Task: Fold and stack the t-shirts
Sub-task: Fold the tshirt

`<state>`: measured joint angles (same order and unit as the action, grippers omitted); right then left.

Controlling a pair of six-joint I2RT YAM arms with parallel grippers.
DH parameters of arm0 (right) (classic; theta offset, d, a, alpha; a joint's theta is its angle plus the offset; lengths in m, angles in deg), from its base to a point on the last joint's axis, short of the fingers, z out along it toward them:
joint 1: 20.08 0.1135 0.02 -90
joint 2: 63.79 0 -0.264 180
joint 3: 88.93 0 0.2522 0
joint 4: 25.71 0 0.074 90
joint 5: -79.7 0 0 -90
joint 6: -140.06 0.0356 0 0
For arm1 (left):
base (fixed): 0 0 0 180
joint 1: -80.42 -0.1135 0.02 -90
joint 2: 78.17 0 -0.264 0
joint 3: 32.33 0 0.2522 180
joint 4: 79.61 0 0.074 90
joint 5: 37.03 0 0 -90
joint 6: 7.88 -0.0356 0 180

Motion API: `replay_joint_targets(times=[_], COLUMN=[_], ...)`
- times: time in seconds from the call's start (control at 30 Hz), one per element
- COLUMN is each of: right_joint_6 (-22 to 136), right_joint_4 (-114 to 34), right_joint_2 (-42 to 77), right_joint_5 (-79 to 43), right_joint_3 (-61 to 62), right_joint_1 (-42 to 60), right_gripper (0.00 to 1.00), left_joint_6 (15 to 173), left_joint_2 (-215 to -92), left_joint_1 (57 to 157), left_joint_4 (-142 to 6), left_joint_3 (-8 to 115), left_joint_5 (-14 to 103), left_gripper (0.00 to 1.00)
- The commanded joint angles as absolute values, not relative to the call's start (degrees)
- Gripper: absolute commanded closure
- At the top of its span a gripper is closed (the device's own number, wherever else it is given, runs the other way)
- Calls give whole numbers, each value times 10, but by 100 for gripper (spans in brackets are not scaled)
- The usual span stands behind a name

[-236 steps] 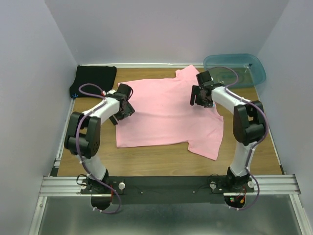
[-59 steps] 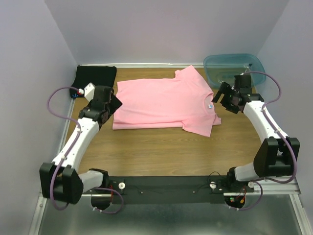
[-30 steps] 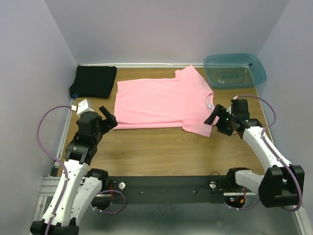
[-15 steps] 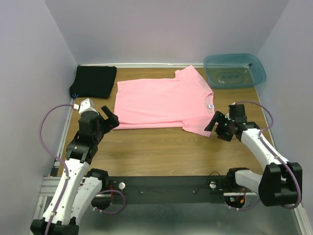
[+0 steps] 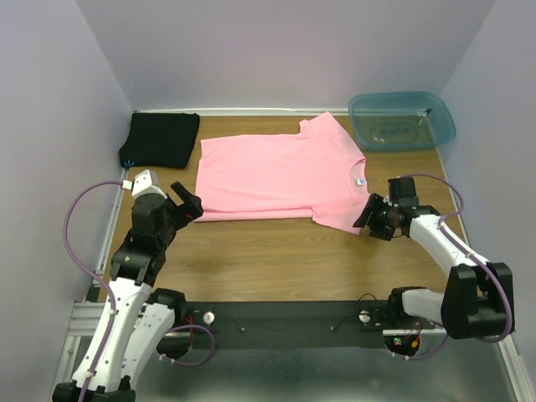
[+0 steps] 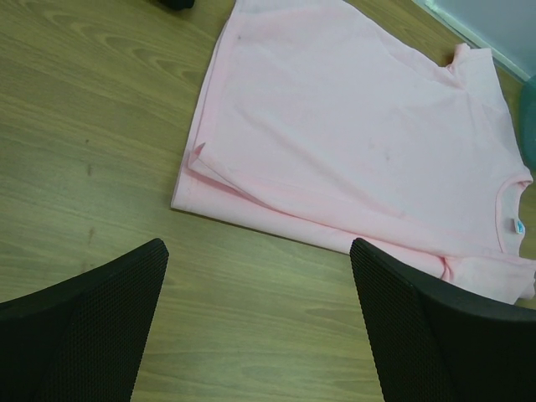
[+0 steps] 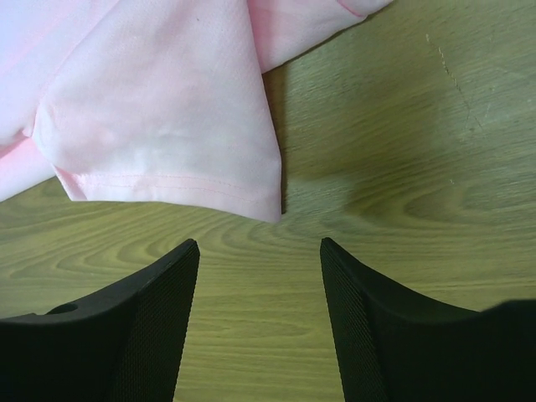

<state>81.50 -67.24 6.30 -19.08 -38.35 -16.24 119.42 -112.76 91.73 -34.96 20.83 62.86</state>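
Overhead, the light pink short-sleeved cloth t-shirt [image 5: 276, 172] lies flat, folded over, on the wooden table [image 5: 276, 251]. The folded black cloth t-shirt [image 5: 162, 138] sits at the far left corner.

Left wrist view: the left gripper [image 6: 257, 251] stands wide and empty, short of the pink hem.

Right wrist view: the right gripper [image 7: 258, 244] stands parted but narrower and empty, just before the sleeve [image 7: 167, 117].

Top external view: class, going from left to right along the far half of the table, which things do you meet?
black t-shirt → pink t-shirt → blue-green plastic bin
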Motion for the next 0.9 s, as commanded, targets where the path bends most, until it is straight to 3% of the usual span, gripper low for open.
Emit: replay_joint_targets(times=[0.0,0.33,0.87], right_joint_6=[818,787,842], right_joint_4=[-650,-651,-664], right_joint_2=[60,13,19], right_joint_5=[-180,-243,-194], right_joint_3=[-382,-412,-423], right_joint_1=[-162,-161,-161], right_gripper=[32,32,38], left_joint_6=[1188,1188,1156], left_joint_2=[-1122,-1124,-1186], left_joint_1=[914,915,918], left_joint_4=[-361,-362,-397], left_joint_3=[202,201,194], left_joint_5=[618,625,539], left_gripper=[2,2,2])
